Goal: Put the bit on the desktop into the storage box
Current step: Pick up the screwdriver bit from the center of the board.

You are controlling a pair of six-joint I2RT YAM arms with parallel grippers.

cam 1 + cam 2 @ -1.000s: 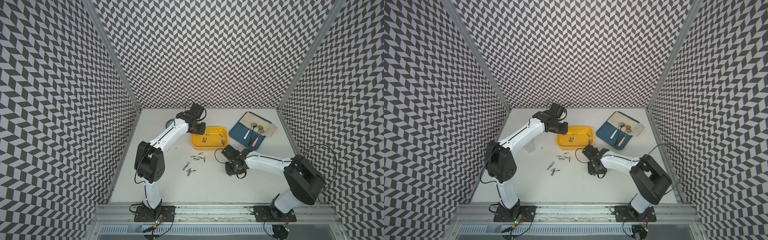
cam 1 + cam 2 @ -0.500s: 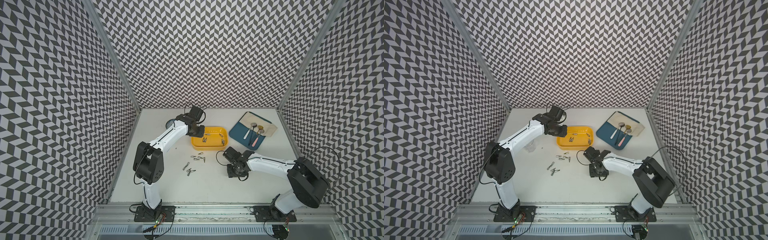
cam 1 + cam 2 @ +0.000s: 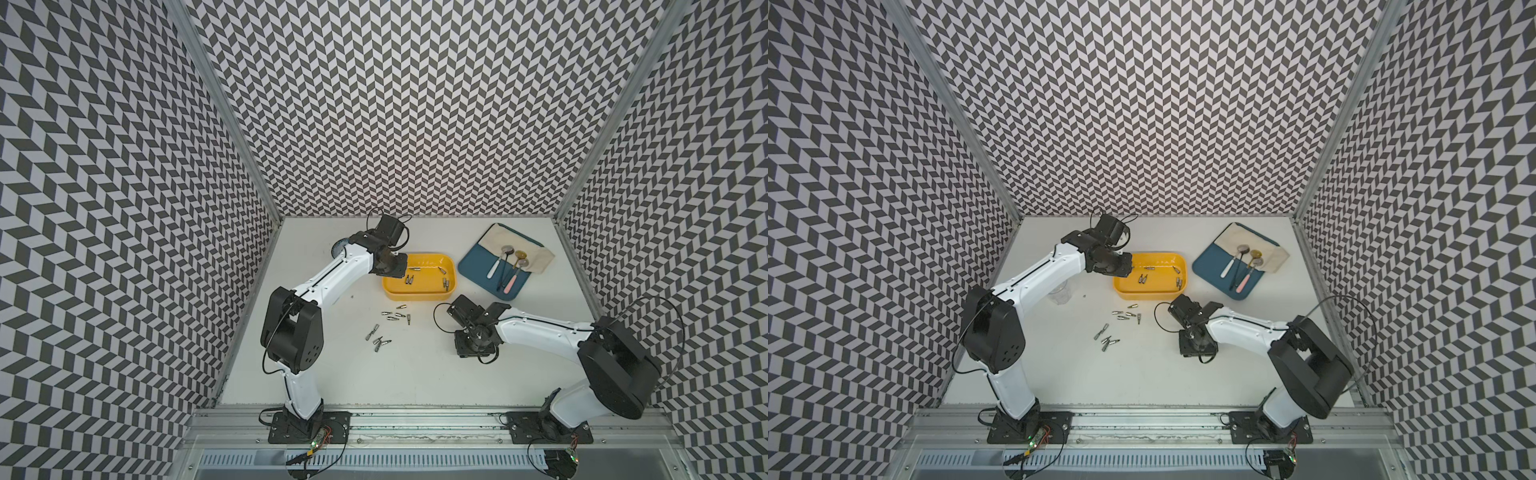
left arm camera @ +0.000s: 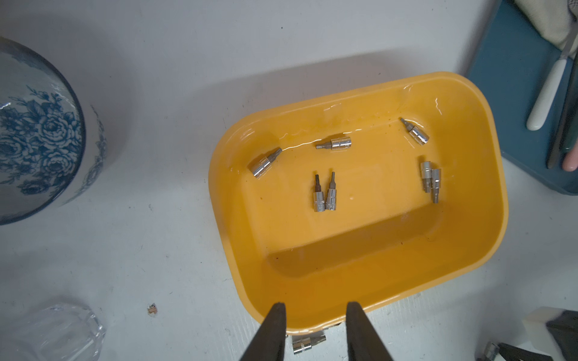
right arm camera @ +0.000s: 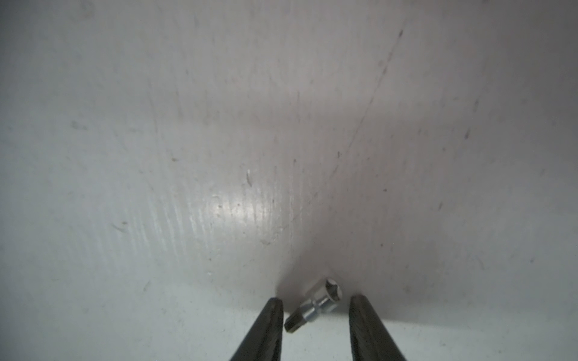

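Observation:
The yellow storage box (image 3: pixel 419 294) (image 3: pixel 1150 296) (image 4: pixel 312 297) sits mid-desktop (image 3: pixel 415 374) with several silver bits (image 4: pixel 325 193) inside. More bits (image 3: pixel 395 316) (image 3: pixel 1108 341) lie loose on the desktop in front of it. My left gripper (image 4: pixel 316 308) (image 3: pixel 392 267) (image 3: pixel 1119 267) hovers open over the box's left end, empty. One bit (image 4: pixel 308 343) lies on the desktop just outside the rim. My right gripper (image 5: pixel 316 301) (image 3: pixel 471 351) (image 3: pixel 1196 348) points down at the desktop, open. A single bit (image 5: pixel 316 308) lies aslant between its fingers, its tip close to one finger. Both top views hide that bit.
A blue-patterned bowl (image 4: pixel 37 134) (image 3: pixel 338 249) stands left of the box, and a clear glass (image 4: pixel 62 331) (image 3: pixel 1061 293) nearer the left arm. A blue-and-cream tray (image 3: pixel 473 266) with spoons lies at the back right. Chevron walls close three sides.
My right gripper has shifted slightly toward the front of the desktop and lower. My left gripper has drifted a little toward the box's left end.

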